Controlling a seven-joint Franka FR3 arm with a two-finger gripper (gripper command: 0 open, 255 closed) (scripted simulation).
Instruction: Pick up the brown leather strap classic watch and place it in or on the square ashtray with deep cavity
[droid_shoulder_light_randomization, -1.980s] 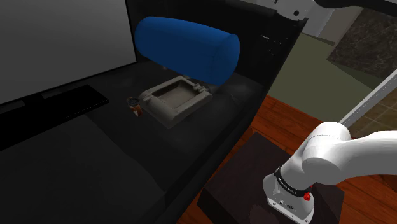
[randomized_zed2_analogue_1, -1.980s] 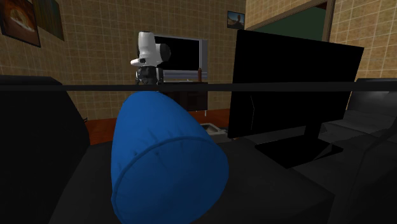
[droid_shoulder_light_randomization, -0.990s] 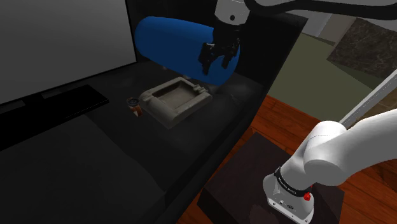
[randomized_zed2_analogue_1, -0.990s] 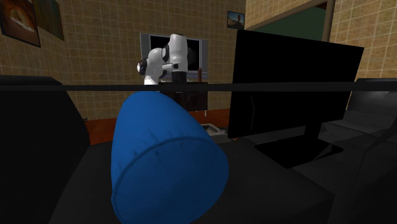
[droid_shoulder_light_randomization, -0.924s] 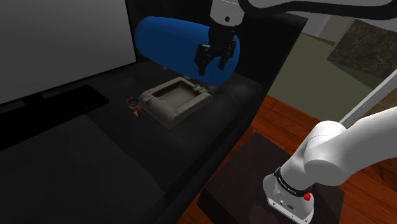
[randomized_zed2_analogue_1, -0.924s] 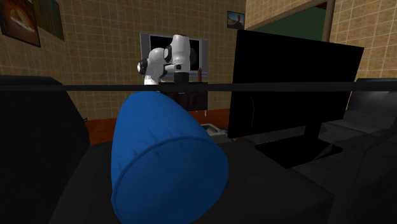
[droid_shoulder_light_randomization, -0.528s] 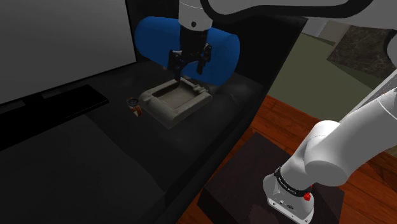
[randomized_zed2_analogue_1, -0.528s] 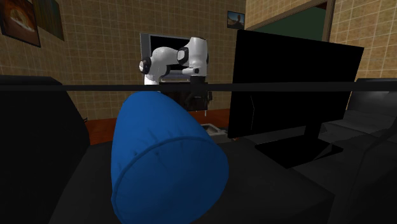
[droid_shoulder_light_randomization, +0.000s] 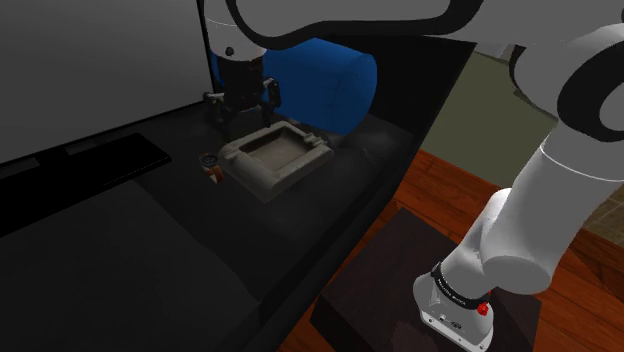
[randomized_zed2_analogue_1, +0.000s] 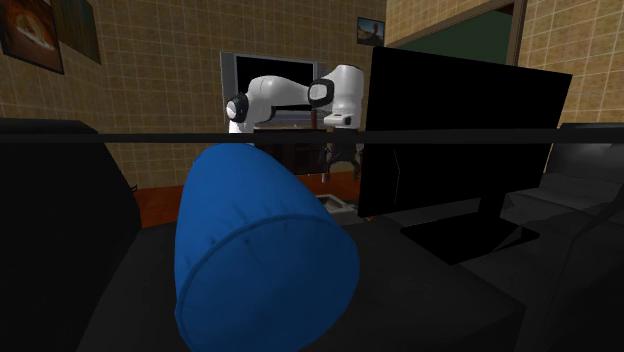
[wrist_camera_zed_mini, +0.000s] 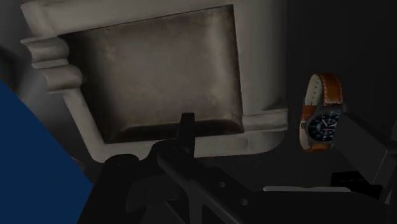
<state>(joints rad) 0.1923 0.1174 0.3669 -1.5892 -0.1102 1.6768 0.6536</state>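
Note:
The brown-strap watch (droid_shoulder_light_randomization: 210, 166) with a dark dial lies on the black surface just off the left side of the grey square ashtray (droid_shoulder_light_randomization: 275, 155). My black gripper (droid_shoulder_light_randomization: 241, 104) hangs open above the ashtray's far-left corner, a little above the watch. In the wrist view the ashtray's deep cavity (wrist_camera_zed_mini: 156, 70) lies under the hand, and the watch (wrist_camera_zed_mini: 320, 112) sits outside its rim, close to one finger (wrist_camera_zed_mini: 364, 145). The gripper (wrist_camera_zed_mini: 267, 124) holds nothing.
A blue bolster cushion (droid_shoulder_light_randomization: 330, 75) lies right behind the ashtray, large in the second exterior view (randomized_zed2_analogue_1: 260, 240). A big black monitor (randomized_zed2_analogue_1: 450, 140) stands beside them, with its base (droid_shoulder_light_randomization: 90, 160) on the same surface. The surface's edge (droid_shoulder_light_randomization: 370, 215) drops to a wooden floor.
The arm has swung in from the shoulder view's upper right to the left, passing in front of the blue cushion. The gripper now sits lower, over the ashtray's far-left corner, still open.

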